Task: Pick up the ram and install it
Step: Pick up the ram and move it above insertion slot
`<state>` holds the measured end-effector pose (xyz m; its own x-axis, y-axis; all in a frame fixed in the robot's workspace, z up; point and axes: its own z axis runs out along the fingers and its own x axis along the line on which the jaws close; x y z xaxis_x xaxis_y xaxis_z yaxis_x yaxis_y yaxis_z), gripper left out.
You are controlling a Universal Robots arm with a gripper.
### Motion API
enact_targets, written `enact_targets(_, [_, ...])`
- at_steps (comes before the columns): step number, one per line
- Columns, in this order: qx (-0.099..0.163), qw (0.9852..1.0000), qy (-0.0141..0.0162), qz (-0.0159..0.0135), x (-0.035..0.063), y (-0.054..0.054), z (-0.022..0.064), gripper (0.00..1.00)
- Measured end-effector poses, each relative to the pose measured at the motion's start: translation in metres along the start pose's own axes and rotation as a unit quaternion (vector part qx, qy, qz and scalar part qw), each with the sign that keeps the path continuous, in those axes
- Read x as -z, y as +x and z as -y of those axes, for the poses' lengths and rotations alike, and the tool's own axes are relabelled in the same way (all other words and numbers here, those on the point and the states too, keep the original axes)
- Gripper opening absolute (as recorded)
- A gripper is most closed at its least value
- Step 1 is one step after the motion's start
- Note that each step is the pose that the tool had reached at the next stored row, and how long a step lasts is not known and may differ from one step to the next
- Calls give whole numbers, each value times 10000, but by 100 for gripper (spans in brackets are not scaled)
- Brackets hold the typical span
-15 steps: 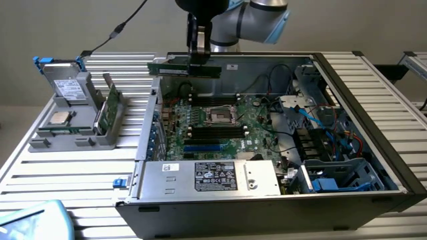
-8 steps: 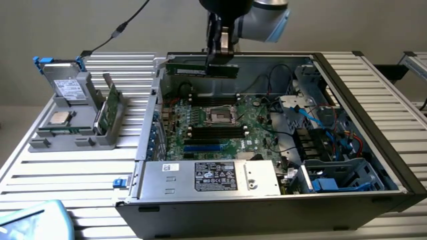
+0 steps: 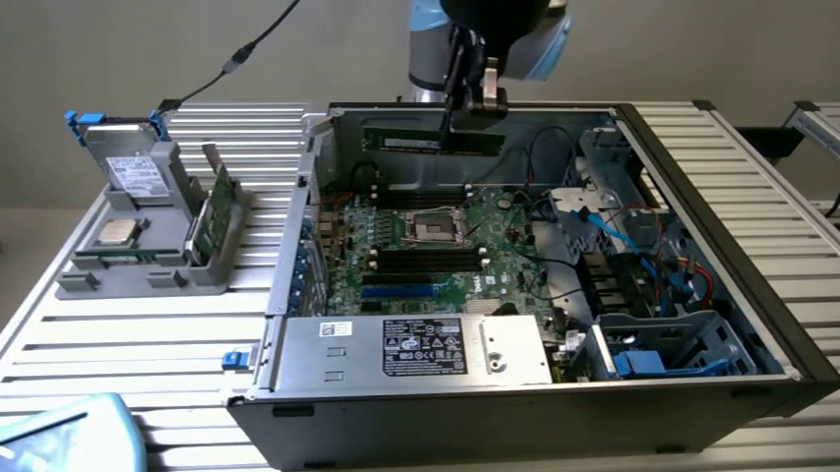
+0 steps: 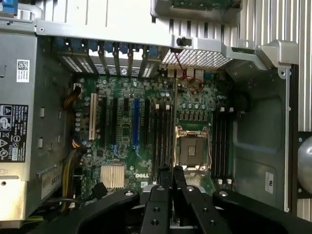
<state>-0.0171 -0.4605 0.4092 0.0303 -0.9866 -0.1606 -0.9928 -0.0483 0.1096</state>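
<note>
The gripper (image 3: 462,120) clamps the ram (image 3: 434,141), a long, narrow dark-green memory stick, above the open grey computer case (image 3: 735,295) near the slatted metal desk's (image 3: 132,324) far edge. Seating it well probably needs it level and parallel to the black memory slots (image 4: 160,141).

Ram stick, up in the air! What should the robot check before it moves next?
1. The fingers grip the ram: ok.
2. The ram hangs about level above the open case: ok.
3. The black slots beside the socket are empty: ok.
4. The ram's edge runs along the slots in the wrist view: ok.
5. The ram is right over one slot: cannot tell.
6. The cables lie clear of the slots: ok.
</note>
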Motion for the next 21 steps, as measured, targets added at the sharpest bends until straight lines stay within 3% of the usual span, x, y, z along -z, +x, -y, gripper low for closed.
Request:
enact_targets(4, [78,10000,-14,-32,-65,14,72,13])
enact_targets(12, [140,9999,-24,-50,-204,37,116,13])
enact_targets(13, [139,9999,-26,-66,-215,37,118,13])
enact_targets(14, [134,9999,-27,-102,-223,37,118,13])
enact_targets(16, [122,9997,-35,-196,-234,34,120,13])
enact_targets(18, [113,9996,-40,-271,-249,25,128,13])
enact_targets(19, [111,9995,-41,-289,-263,15,137,13])
enact_targets(21, [109,9995,-42,-298,-300,-9,159,13])
